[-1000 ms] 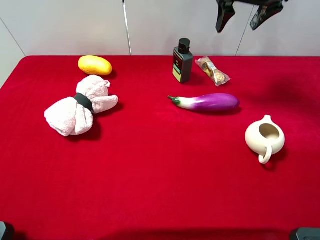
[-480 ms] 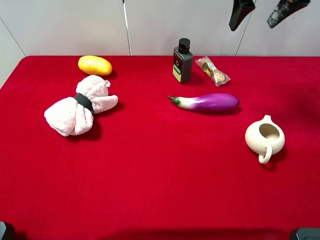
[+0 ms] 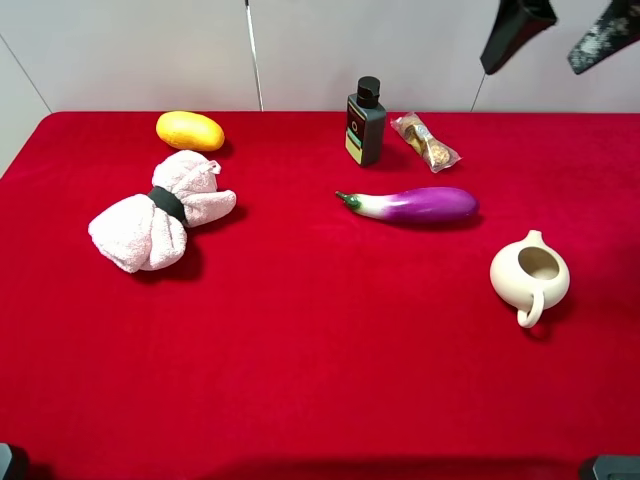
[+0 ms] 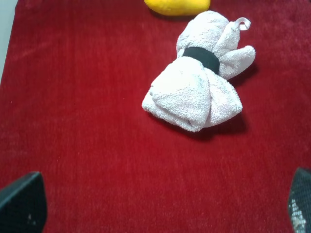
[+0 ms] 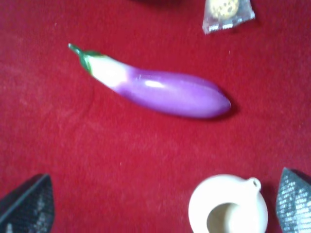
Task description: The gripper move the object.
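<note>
The clear packet of golden-brown chocolates point(image 3: 426, 141) lies at the back of the red table, just right of a black bottle point(image 3: 365, 122); its end shows in the right wrist view point(image 5: 226, 13). My right gripper point(image 3: 560, 33) hangs open and empty high above the back right, to the right of the packet; its fingertips point(image 5: 26, 206) frame the eggplant and the jug. My left gripper point(image 4: 155, 204) is open and empty, high at the front left, with the towel bundle point(image 4: 199, 85) ahead of it.
A purple eggplant point(image 3: 415, 205) lies in front of the packet. A cream jug point(image 3: 530, 275) stands at the right. A pink towel bundle point(image 3: 158, 212) and a yellow oval fruit point(image 3: 190, 130) lie at the left. The red cloth point(image 3: 320, 380) covers the table.
My right gripper has moved to the right across the top of the exterior view, still open. Nothing on the table has moved.
</note>
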`<action>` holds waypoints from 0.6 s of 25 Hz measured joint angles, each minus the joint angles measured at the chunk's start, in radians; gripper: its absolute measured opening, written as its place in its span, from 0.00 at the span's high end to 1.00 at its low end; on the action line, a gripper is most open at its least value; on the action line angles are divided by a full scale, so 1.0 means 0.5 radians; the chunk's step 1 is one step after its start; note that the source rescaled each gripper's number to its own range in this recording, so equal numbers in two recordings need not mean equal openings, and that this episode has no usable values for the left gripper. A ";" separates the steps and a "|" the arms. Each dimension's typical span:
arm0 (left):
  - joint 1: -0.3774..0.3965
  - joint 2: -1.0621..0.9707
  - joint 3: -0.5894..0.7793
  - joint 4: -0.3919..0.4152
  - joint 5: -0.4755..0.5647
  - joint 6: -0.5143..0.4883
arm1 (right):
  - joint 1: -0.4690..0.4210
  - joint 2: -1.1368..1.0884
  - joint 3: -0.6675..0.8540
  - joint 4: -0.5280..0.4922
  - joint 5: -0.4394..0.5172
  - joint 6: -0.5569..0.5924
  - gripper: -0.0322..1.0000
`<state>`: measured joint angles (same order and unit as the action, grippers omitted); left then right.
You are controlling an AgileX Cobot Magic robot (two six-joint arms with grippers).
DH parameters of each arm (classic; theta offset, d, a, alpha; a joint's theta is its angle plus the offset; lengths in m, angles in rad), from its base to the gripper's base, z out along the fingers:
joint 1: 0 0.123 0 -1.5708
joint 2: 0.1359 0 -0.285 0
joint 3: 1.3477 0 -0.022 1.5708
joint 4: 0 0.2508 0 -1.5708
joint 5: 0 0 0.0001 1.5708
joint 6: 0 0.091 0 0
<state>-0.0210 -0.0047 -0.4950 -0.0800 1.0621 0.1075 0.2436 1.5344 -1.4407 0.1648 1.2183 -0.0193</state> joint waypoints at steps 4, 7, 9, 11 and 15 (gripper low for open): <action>0.000 0.000 0.000 0.000 0.000 0.000 | 0.000 -0.164 0.166 -0.002 0.000 -0.025 0.00; 0.000 0.000 0.000 0.000 0.000 0.000 | 0.000 -0.292 0.284 -0.002 0.002 -0.055 0.00; 0.000 0.000 0.000 0.000 0.000 0.000 | 0.000 -0.375 0.354 -0.002 0.002 -0.077 0.00; 0.000 0.000 0.000 0.000 0.000 0.000 | 0.000 -0.454 0.402 -0.002 0.004 -0.077 0.00; 0.000 0.000 0.000 0.000 0.000 0.000 | 0.000 -0.617 0.475 -0.002 0.004 -0.082 0.00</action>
<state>-0.0210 -0.0047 -0.4950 -0.0800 1.0621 0.1075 0.2436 1.2260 -1.2033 0.1639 1.2202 -0.0605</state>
